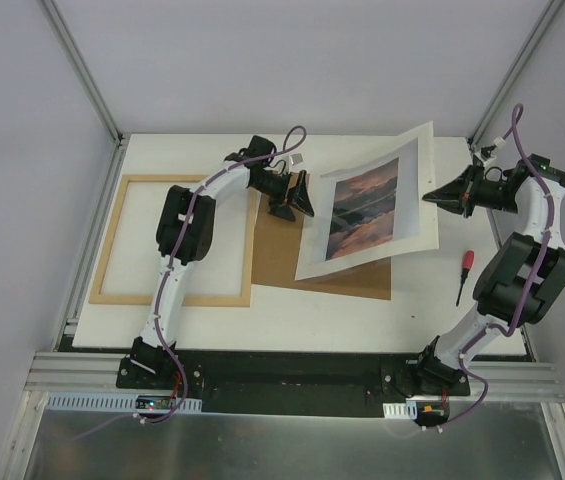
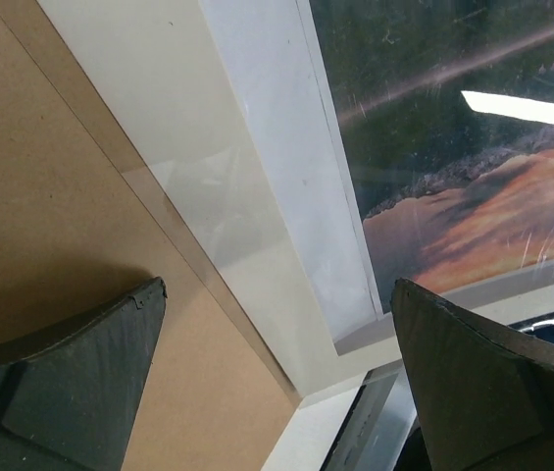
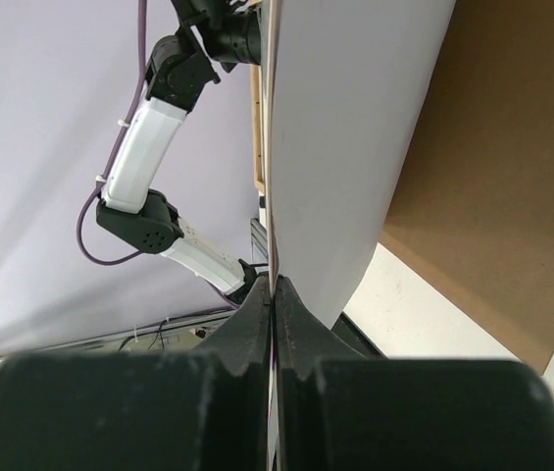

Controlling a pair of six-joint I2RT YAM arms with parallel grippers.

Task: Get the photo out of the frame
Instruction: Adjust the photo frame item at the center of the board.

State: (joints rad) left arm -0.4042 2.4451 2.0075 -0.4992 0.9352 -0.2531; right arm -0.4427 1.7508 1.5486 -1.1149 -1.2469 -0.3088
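Photo (image 1: 367,205) outside frame (image 1: 212,299), pinched in right jaws.

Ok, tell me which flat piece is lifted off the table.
The photo, pinched at its edge by the right gripper; the brown backing board and the wooden frame lie flat.

Bright, even overhead light is noted; lamp glare is reflected on the photo (image 2: 453,167); soft shadow is cast on the backing board (image 2: 51,147).
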